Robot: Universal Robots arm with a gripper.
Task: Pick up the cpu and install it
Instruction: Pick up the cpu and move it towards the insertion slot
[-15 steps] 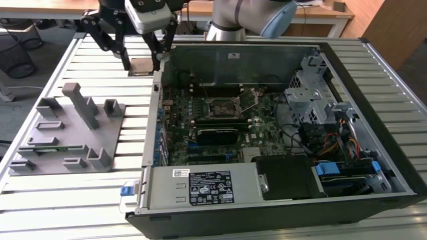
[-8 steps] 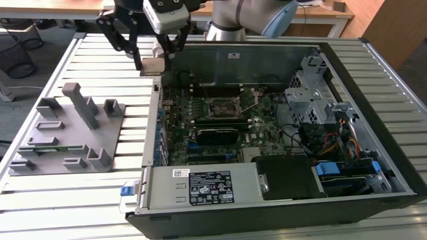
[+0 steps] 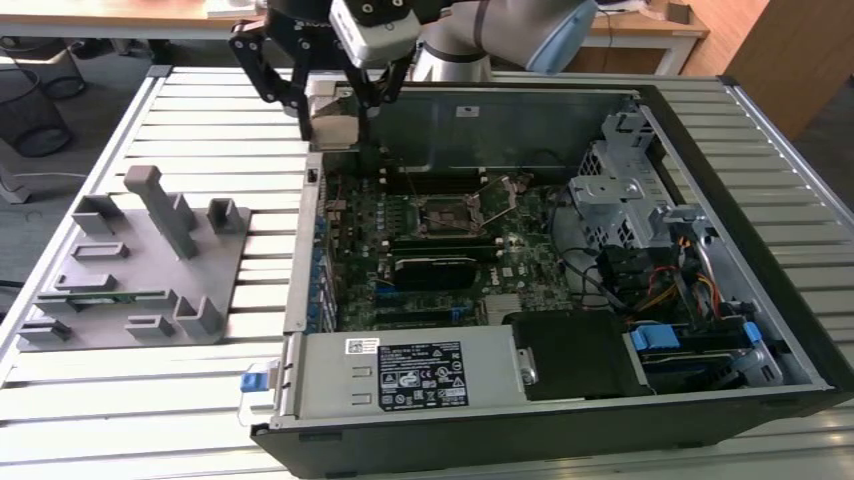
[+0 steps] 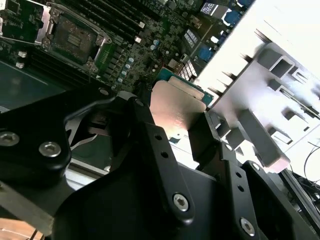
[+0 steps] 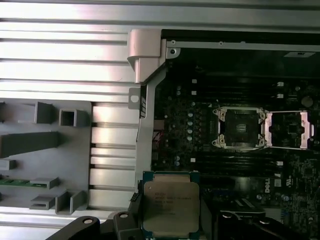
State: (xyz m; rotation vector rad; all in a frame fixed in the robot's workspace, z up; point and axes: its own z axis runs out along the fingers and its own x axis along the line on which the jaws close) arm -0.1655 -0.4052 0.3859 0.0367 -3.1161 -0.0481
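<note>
Open computer case [image 3: 534, 125] on slatted counter [image 3: 134, 410], motherboard [image 3: 527, 255] inside, power supply [image 3: 400, 372], gray fixture tray [image 3: 134, 262] beside case, wire bin [image 3: 27, 110] on floor.

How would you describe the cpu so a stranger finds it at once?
Start at the open computer case; above its far corner on the exterior view's left hangs the black gripper. In its grip sits the cpu, a flat square chip with a silver top, unlike the dark motherboard nearby.
</note>
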